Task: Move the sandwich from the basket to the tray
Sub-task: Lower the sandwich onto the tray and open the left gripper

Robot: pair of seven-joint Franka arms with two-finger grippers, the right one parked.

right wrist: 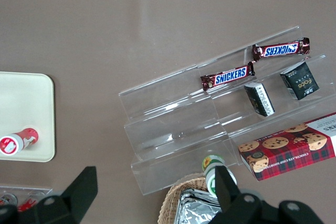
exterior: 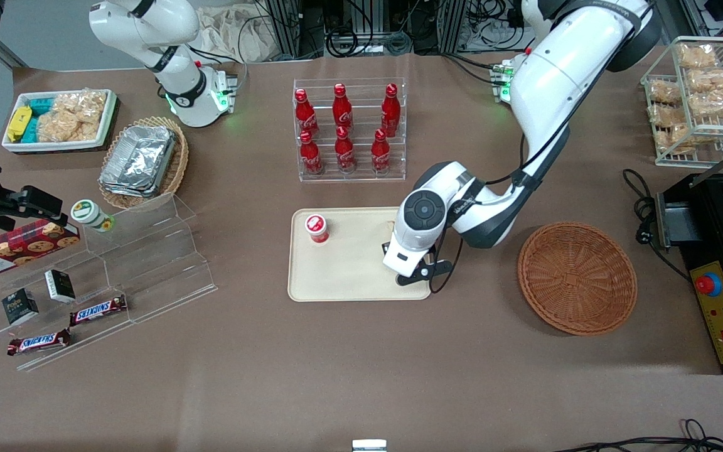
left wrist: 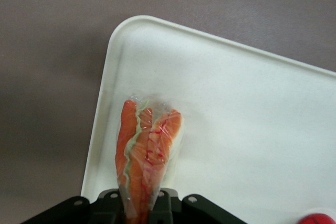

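My left gripper (exterior: 408,267) hangs over the cream tray (exterior: 342,276), close to the corner that is nearest the front camera at the working arm's end. In the left wrist view the gripper (left wrist: 140,203) is shut on the sandwich (left wrist: 147,150), a clear-wrapped wedge showing orange and green filling. The wedge points out over the tray (left wrist: 236,108), just inside its rounded corner. I cannot tell whether it touches the tray floor. From the front the wrist hides the sandwich. The reddish-brown wicker basket (exterior: 578,276) sits beside the tray, with nothing in it.
A small red-capped bottle (exterior: 317,228) stands on the tray toward the parked arm's end. A clear rack of red cola bottles (exterior: 349,129) stands farther back. Stepped acrylic shelves (exterior: 142,251) hold Snickers bars. A black machine (exterior: 719,251) stands past the basket.
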